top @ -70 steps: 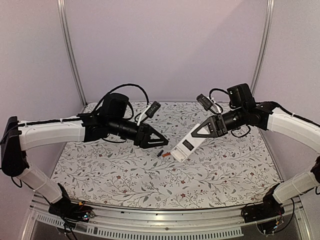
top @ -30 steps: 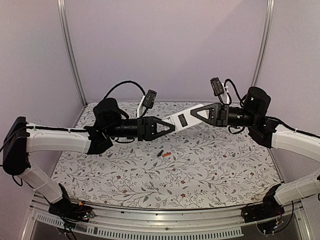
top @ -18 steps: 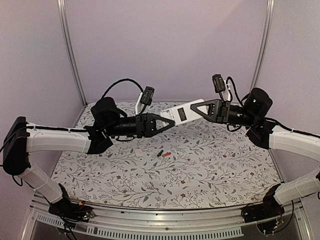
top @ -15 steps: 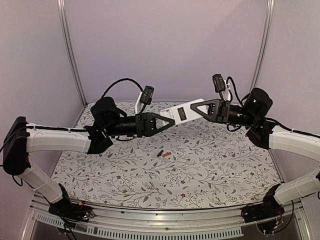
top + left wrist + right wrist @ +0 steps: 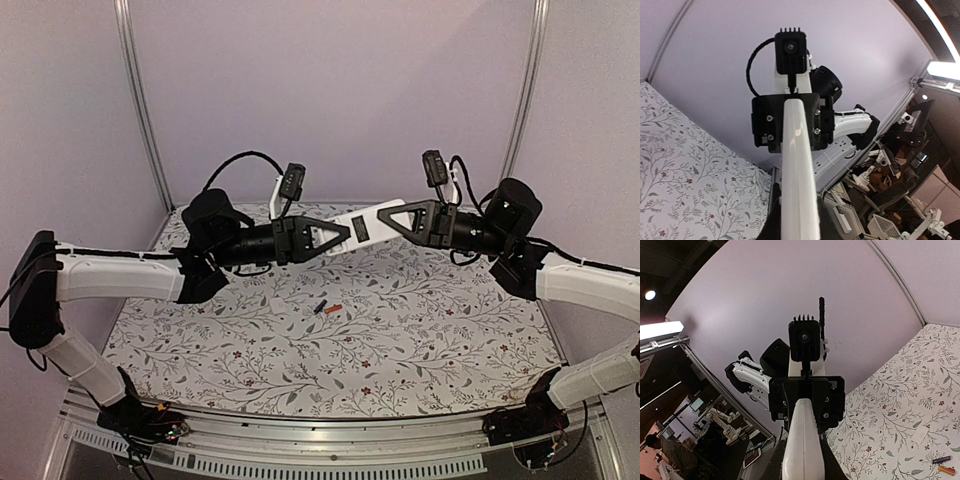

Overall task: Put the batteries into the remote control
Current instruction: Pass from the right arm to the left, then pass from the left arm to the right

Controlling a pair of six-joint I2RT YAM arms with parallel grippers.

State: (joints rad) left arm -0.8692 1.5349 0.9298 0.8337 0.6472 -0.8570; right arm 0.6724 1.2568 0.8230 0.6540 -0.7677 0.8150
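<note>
White and glossy, the small rectangular plastic remote control (image 5: 362, 226) hung in the air above the middle of the floral-patterned table (image 5: 430, 340), lying almost level between the two arms. The right gripper (image 5: 383, 221) had its jaws clamped on the remote control's right end. The left gripper (image 5: 345, 234) had its jaws drawn in against the opposite end, with its dark fingers (image 5: 774, 227) pressed along either side of the white body in the left wrist view. Each wrist camera looked straight along the handset at the other gripper. Below, on the table, the tiny black battery (image 5: 320, 307) and the tiny orange-red battery (image 5: 334, 309) lay just beside each other, well apart from the remote control. A thin white rectangular cover piece (image 5: 920, 434) lay flat near them.
</note>
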